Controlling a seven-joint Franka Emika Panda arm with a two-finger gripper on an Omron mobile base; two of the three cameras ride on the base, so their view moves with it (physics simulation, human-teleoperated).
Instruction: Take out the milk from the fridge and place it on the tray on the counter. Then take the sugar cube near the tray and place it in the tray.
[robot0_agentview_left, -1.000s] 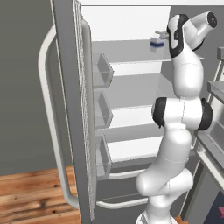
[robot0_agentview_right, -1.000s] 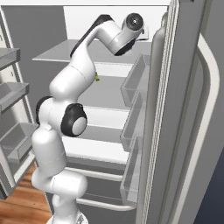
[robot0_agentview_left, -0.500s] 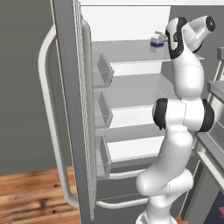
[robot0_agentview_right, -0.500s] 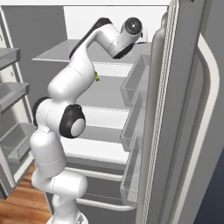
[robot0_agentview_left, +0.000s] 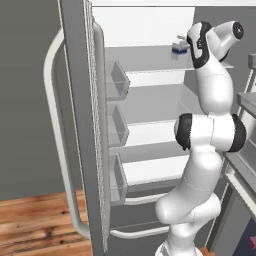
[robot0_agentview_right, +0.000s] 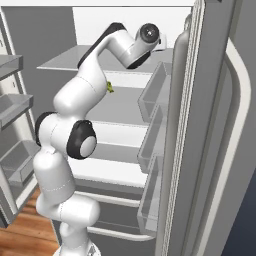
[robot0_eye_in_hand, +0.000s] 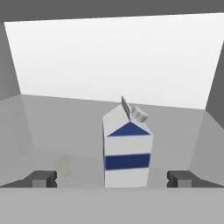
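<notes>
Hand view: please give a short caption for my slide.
Open gripper facing the upright milk on the fridge shelf, fingertips apart on either side.

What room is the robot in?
Probably a kitchen, computer-drawn: an open fridge with grey shelves, a milk carton standing on the top shelf, and wooden flooring.

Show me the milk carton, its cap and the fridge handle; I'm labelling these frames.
milk carton (robot0_eye_in_hand: 127, 162), hand view, on its blue band.
cap (robot0_eye_in_hand: 139, 114), hand view, on its top.
fridge handle (robot0_agentview_left: 54, 135), left base view, mid-length of the bar.
</notes>
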